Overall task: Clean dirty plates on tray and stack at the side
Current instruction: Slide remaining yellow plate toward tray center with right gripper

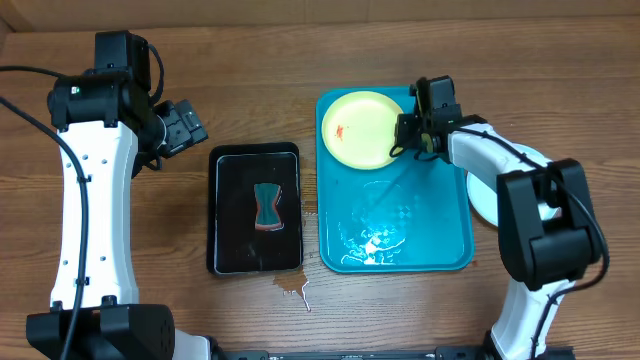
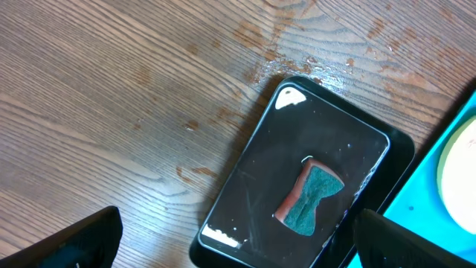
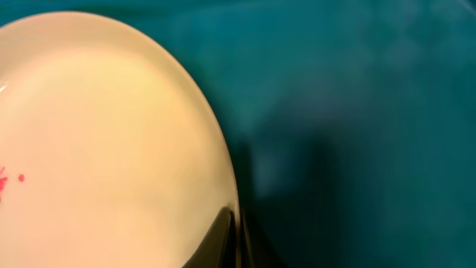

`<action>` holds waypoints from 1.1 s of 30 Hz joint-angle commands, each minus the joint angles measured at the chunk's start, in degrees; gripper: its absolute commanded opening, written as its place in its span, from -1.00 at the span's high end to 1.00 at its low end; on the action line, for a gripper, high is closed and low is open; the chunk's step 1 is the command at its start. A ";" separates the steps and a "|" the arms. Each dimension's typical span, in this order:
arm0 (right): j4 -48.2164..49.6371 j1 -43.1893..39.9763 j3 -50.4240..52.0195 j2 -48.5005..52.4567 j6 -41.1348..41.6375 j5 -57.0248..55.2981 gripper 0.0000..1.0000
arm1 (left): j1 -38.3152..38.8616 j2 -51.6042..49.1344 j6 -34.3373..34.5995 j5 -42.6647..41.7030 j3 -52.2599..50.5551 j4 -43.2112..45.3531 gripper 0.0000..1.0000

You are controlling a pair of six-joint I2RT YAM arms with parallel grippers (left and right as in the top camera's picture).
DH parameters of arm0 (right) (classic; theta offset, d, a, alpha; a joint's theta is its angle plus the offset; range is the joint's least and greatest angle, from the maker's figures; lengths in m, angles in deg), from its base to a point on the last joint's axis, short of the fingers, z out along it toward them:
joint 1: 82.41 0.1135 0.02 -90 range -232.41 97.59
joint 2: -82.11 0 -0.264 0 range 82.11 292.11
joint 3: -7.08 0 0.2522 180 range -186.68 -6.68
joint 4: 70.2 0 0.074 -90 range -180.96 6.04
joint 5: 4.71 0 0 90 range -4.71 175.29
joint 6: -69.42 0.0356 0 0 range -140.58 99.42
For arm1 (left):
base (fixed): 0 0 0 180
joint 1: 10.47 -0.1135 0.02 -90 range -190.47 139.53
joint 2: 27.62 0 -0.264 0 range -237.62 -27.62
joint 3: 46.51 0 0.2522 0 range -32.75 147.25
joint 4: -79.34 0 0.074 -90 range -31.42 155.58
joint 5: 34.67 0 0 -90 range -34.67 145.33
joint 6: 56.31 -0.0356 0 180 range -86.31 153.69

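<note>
While flat on tray [image 1: 441,222], plate [image 1: 365,130] at right jaws, grip unclear; left jaws wide.

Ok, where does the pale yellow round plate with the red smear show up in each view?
Overhead: the pale yellow round plastic plate is upper centre, in the far left corner of the bright turquoise rectangular plastic tray.
Left wrist: only a sliver at the right edge.
Right wrist: it fills the left half, with red specks at the left edge.
Shared landmark: the tray under it.
</note>
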 commanded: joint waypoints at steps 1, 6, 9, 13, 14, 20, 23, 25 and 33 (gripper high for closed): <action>-4.98 -0.02 0.92 -6.97 0.37 -0.81 0.92 | -0.15 -0.20 -1.07 -0.07 0.85 0.07 -1.00; -17.18 -0.02 0.92 -20.87 0.42 -0.83 0.93 | -0.15 -0.20 -1.07 -0.04 0.85 0.07 -1.00; -25.42 -0.02 0.92 -28.52 2.21 -0.76 0.92 | -0.15 -0.20 -1.07 -0.07 0.85 0.07 -1.00; -36.81 0.28 1.01 -33.27 6.51 -0.79 0.92 | -0.15 -0.20 -1.07 -0.07 0.85 0.07 -0.99; -38.88 0.52 1.16 -33.29 7.37 -0.72 0.92 | -0.15 -0.20 -1.07 -0.07 0.85 0.04 -1.00; -33.92 5.03 11.69 -33.03 10.75 2.05 0.92 | -0.15 -0.20 -1.07 -0.04 0.85 0.04 -0.99; -22.56 6.99 19.26 -33.00 10.69 0.98 0.92 | -0.15 -0.20 -1.07 -0.07 0.85 0.07 -0.99; -15.26 7.34 23.69 -32.76 10.71 -1.95 0.92 | -0.15 -0.20 -1.07 -0.07 0.85 0.07 -0.99; -5.14 7.26 31.12 -30.47 6.78 -7.63 0.92 | -0.15 -0.20 -1.07 -0.07 0.85 0.07 -1.00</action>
